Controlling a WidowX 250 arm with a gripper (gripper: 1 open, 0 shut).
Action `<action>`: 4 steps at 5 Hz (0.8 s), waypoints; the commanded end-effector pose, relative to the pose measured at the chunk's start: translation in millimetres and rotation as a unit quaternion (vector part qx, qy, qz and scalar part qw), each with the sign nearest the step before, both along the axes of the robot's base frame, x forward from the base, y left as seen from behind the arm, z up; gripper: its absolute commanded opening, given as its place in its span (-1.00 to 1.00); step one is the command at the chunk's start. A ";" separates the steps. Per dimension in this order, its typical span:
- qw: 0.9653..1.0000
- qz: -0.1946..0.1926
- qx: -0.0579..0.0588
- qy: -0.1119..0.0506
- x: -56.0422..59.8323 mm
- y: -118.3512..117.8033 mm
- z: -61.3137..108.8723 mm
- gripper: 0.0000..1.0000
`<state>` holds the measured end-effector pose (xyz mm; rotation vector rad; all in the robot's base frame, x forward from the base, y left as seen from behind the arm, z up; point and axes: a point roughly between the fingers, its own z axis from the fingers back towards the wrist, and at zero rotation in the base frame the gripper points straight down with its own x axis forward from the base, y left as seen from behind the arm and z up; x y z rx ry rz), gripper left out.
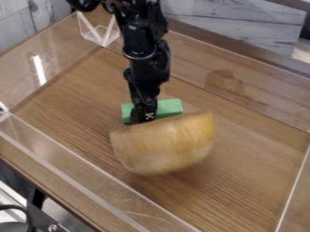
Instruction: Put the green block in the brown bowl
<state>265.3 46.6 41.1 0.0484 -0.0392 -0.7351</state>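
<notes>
So the task was barely started at this point: the green block (155, 111) was lying on the counter (72, 100), just behind the brown bowl (164, 141) and right up against its rim, not inside it. The end effector (145, 112) had its tips down at the block, pointing straight down, but whether the fingers had actually clamped onto it or were only straddling it couldn't be made out, the tips being dark and small against the green. Everything remained to do: get a firm grip, lift, carry over the bowl, let go. One awkward thing was the bowl itself, which sat tipped up on its side with the rounded outside facing the camera and the opening turned away, apparently pushed by the arm, so dropping the block in looked trickier than it should. The block looked flat, matte and foamy; the bowl was thick light wood with clear grain; the counter was darker wood grain with clear plastic walls around it.
</notes>
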 end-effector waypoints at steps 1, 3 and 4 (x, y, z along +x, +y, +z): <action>1.000 0.010 -0.005 -0.004 3.2 0.7 10.9 -1.00; 0.999 0.040 -0.027 0.018 -1.3 3.9 18.6 -1.00; 0.998 0.055 -0.034 0.023 -0.8 7.5 23.6 -1.00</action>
